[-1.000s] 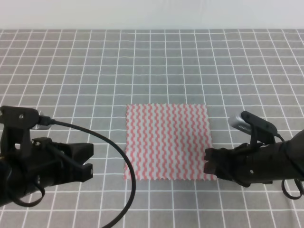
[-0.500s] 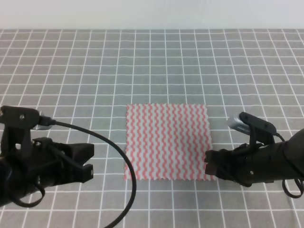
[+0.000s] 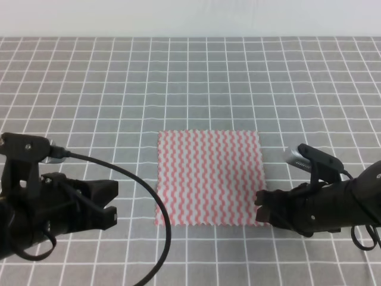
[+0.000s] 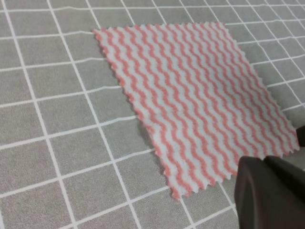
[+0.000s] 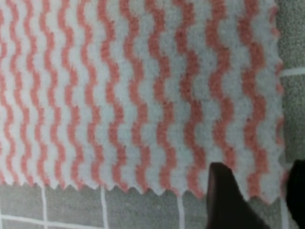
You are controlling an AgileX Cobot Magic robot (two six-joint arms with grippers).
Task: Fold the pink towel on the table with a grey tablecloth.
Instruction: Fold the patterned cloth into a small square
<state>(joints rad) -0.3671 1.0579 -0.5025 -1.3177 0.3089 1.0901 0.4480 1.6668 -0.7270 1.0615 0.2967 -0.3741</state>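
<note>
The pink towel (image 3: 209,177) lies spread flat and unfolded on the worktop (image 3: 190,83), a grey cloth with a white grid, slightly right of the middle and toward the near side in the high view. Its wavy pink-and-white stripes run front to back and its zigzag edges all show.

The right gripper (image 3: 262,207) sits low at the towel's near right corner. In the high view its dark fingers (image 3: 266,197) reach the towel's edge at that corner. The right wrist view looks straight down on the same corner: one dark finger (image 5: 224,195) overlaps the near hem, and the edge of the other (image 5: 299,191) shows at the far right of the frame, beyond the towel's side edge. The corner of the towel (image 5: 267,188) lies in the gap between them, so the fingers stand apart, straddling it. Whether they touch the fabric cannot be told.

The left gripper (image 3: 110,202) rests well to the left of the towel, with bare grid between it and the towel's left edge. Its fingers (image 3: 102,189) are together, closed and holding nothing. In the left wrist view the towel (image 4: 200,90) lies ahead, and a dark finger (image 4: 269,193) fills the lower right, just beside the near corner
</note>
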